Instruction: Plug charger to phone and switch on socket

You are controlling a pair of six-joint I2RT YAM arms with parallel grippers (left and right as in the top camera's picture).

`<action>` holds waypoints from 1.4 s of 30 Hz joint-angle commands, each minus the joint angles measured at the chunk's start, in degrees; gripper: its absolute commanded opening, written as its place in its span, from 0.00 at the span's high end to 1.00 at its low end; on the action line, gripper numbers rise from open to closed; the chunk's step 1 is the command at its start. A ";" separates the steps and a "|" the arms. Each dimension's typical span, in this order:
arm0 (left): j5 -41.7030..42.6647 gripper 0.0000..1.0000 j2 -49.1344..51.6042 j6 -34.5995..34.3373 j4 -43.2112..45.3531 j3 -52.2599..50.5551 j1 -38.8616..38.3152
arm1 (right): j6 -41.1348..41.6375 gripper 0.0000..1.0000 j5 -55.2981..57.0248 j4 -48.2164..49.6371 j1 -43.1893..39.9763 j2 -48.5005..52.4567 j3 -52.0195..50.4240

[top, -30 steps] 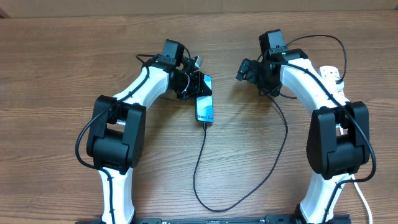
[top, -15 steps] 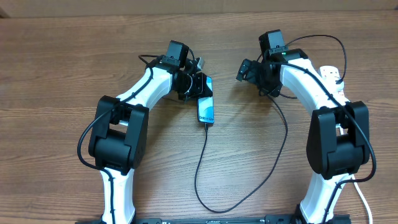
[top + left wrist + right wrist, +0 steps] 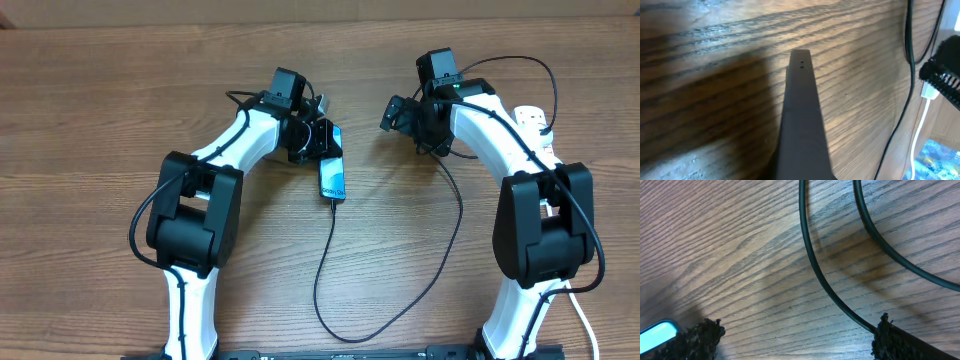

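The power strip is mostly hidden behind the right arm. The left gripper, bent in over mid-table, is clamped on the top end of the phone, with the black cable plugged into its bottom. The right gripper gapes wide, empty.

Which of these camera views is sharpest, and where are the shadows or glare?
Overhead: sharp, evenly lit, only soft shadows, phone screen bright without glare. Left wrist: table grain crisp, broad shadow across its left, the nearest dark shape soft-edged. Right wrist: black cables crisp with faint shadows.
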 commanded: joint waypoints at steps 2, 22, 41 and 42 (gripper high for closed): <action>2.80 0.96 0.37 -1.92 0.50 0.74 -0.55 | -0.22 0.00 -0.07 0.07 -0.33 -0.59 0.50; 2.25 0.96 0.39 -3.78 -2.78 0.74 -0.44 | -0.22 0.00 -0.09 -0.33 -0.33 -0.59 0.50; -1.18 0.96 0.39 -3.54 -3.76 0.70 -1.18 | -0.22 0.00 -0.07 -0.39 -0.31 -0.59 0.50; -1.18 0.96 0.39 -3.54 -3.76 0.70 -1.18 | -0.22 0.00 -0.07 -0.37 -0.33 -0.59 0.50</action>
